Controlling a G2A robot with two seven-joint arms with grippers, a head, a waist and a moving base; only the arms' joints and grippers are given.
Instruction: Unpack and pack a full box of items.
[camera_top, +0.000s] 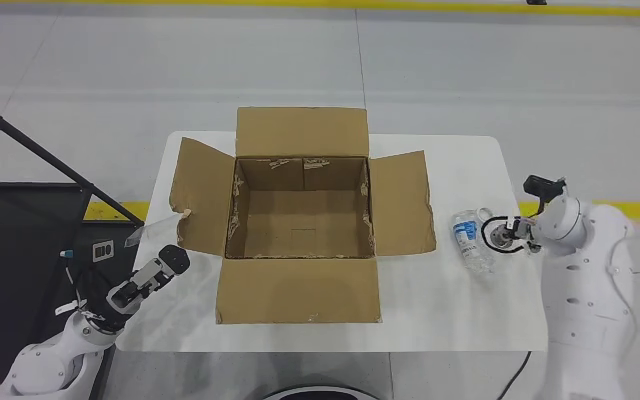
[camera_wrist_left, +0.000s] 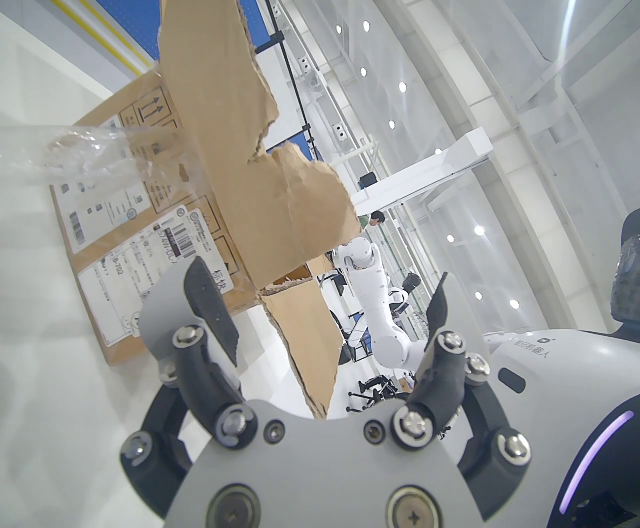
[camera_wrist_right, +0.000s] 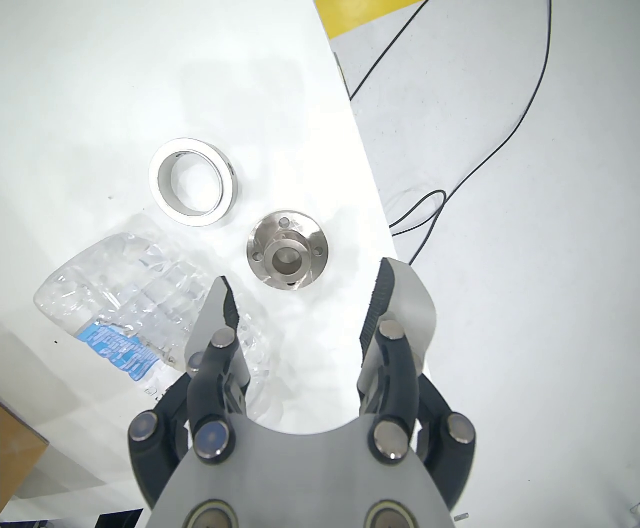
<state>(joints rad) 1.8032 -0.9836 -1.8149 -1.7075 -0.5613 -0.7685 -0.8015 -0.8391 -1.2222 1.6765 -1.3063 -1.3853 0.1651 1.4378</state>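
An open cardboard box (camera_top: 300, 222) stands mid-table with all flaps spread, and I see nothing inside it. Its labelled side (camera_wrist_left: 150, 210) faces my left gripper (camera_wrist_left: 325, 305), which is open and empty, low beside the table's front-left edge (camera_top: 170, 262). A clear plastic piece (camera_wrist_left: 85, 150) lies by the box's left flap (camera_top: 150, 232). My right gripper (camera_wrist_right: 305, 285) hangs open and empty just above a metal flange (camera_wrist_right: 286, 256). Beside the flange lie a metal ring (camera_wrist_right: 192, 182) and a clear water bottle (camera_wrist_right: 125, 310) on its side. The bottle (camera_top: 470, 240) is right of the box.
The white table (camera_top: 440, 300) ends close to the right of the flange, and black cables (camera_wrist_right: 450, 200) run over the grey floor beyond it. A dark frame and panel (camera_top: 40, 230) stand left of the table. Bare tabletop lies in front of the box at the right.
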